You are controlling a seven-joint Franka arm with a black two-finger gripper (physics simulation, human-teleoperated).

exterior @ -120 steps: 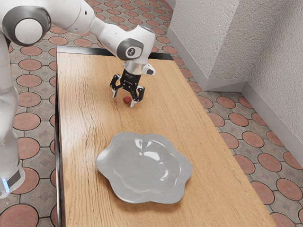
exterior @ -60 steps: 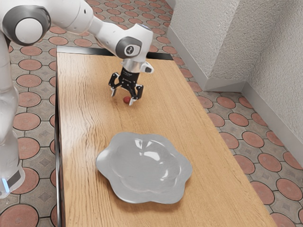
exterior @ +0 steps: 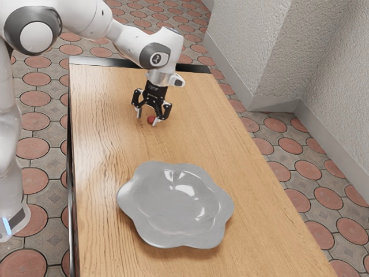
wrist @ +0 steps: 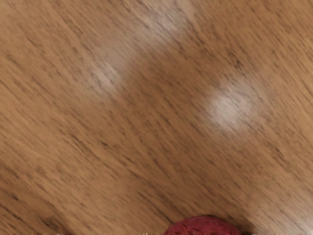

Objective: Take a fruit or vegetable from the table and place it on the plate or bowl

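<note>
A small dark red fruit (exterior: 151, 119) sits between the fingers of my black gripper (exterior: 147, 119), which is still open around it on the wooden table (exterior: 196, 133), toward the table's far end. In the wrist view the red fruit (wrist: 201, 227) shows as a rounded lump right under my hand, with wood grain close behind it. A grey, wavy-edged plate (exterior: 174, 203) lies on the table nearer the camera, well apart from the gripper and with nothing on it.
The table's left edge has a dark rim (exterior: 71, 173). Bare wood lies between the gripper and the plate. White textured walls (exterior: 288, 46) stand beyond the exterior view's right, across a strip of tiled floor.
My gripper has shifted a little up and toward the exterior view's left, and the red fruit has moved along with it. The fingers stand closer together than a second ago.
</note>
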